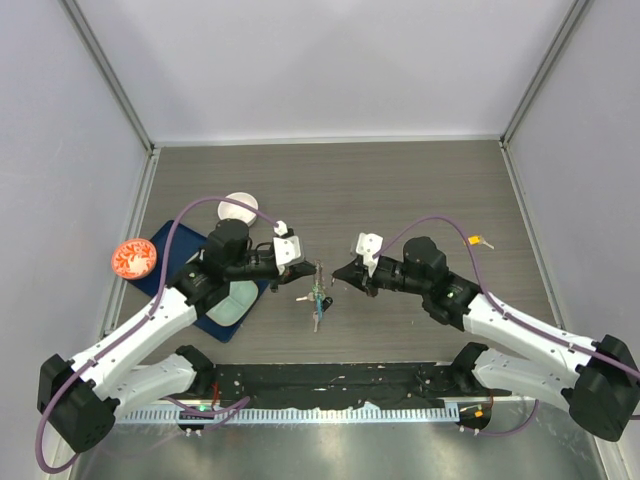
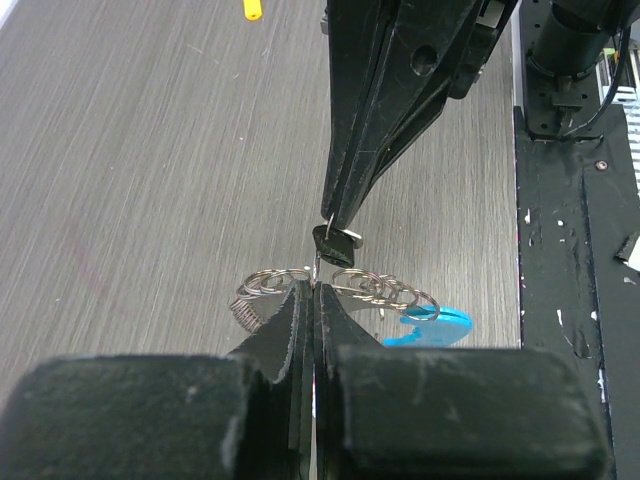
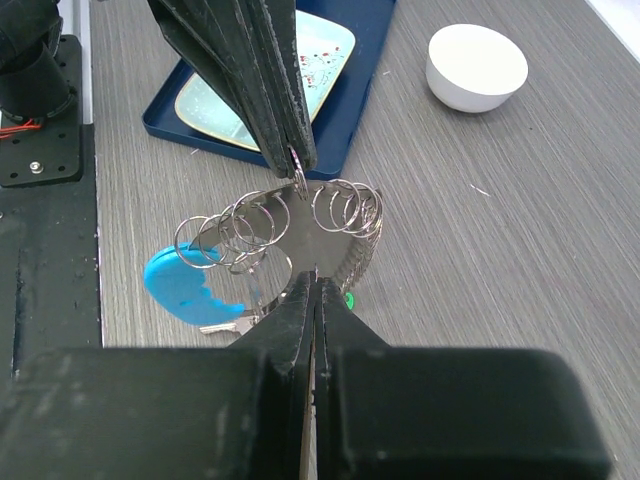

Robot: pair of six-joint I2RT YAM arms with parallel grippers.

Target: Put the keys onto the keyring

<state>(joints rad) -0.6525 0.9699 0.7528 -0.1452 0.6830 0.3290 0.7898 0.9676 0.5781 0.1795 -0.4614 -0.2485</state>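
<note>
The keyring (image 2: 372, 287) is a wire ring strung with several small silver rings, with a bright blue tag (image 2: 437, 326); it hangs well above the table between the two arms (image 1: 318, 297). My left gripper (image 2: 315, 287) is shut on the ring's wire at its top. My right gripper (image 2: 334, 222) reaches in from opposite and is shut on a tiny key (image 2: 336, 242) with a black head, held a little short of the wire. In the right wrist view the rings (image 3: 262, 218) and blue tag (image 3: 183, 289) hang between my right gripper (image 3: 313, 276) and the left gripper's fingertips (image 3: 297, 158).
A white bowl (image 3: 477, 66) and a dark blue tray (image 3: 352, 104) holding a pale plate (image 3: 322, 48) lie behind the left gripper. An orange bowl (image 1: 133, 258) sits at the far left. A small yellow piece (image 1: 480, 241) lies on the right. The black base strip (image 1: 330, 380) runs along the near edge.
</note>
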